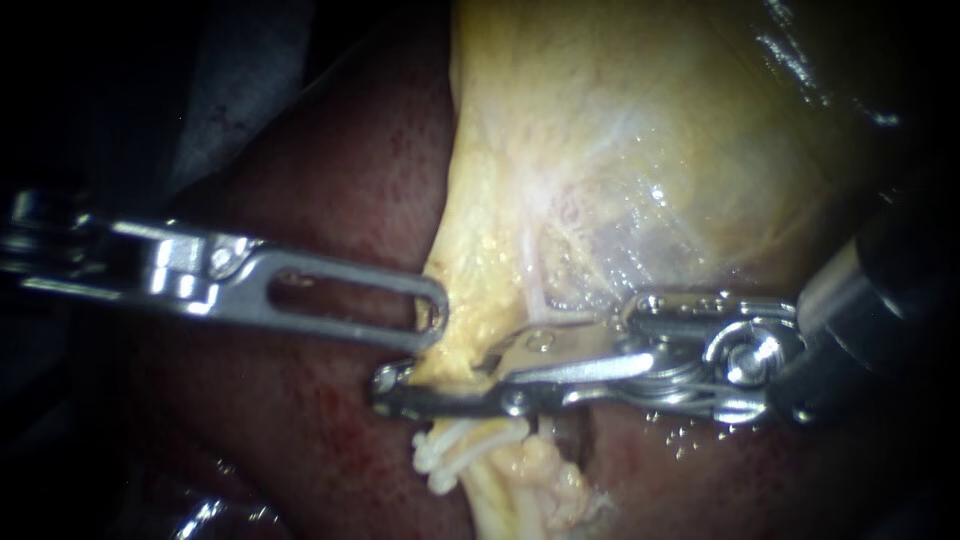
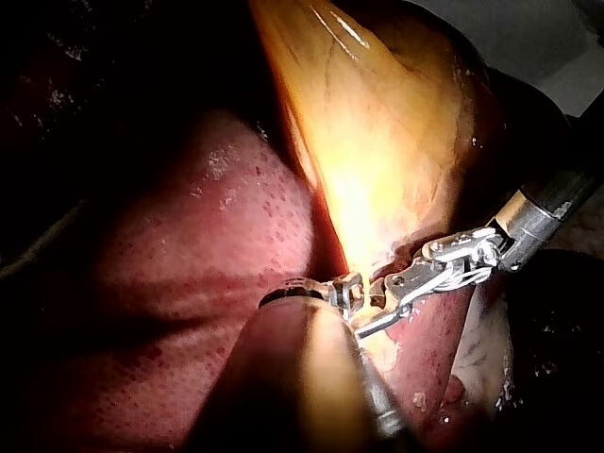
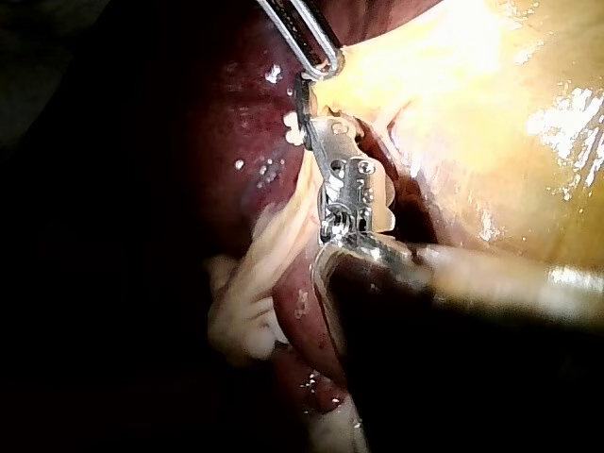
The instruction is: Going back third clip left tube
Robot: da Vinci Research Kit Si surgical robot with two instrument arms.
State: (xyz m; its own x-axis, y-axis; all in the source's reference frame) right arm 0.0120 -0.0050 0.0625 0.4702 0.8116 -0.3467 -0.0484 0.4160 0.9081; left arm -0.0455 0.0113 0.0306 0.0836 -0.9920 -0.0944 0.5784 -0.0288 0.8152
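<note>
My left instrument (image 1: 432,318) comes in from the left. Its slotted jaws are shut on the edge of the yellow gallbladder (image 1: 620,130). Just below it my right instrument (image 1: 425,382) reaches across from the right. Its jaws stand open, one on each side of the pale yellow tube (image 1: 448,362) that runs down from the gallbladder. White clips (image 1: 440,452) sit across the tube just under the lower jaw. In the right wrist view the right instrument (image 3: 307,109) lies ahead of its dark shaft, with the left instrument (image 3: 326,61) just beyond it.
Dark red liver (image 1: 330,160) lies behind and to the left of the gallbladder, and also under both instruments. Frayed yellow-white tissue (image 1: 545,485) hangs beside the tube below the clips. The view's edges are dark.
</note>
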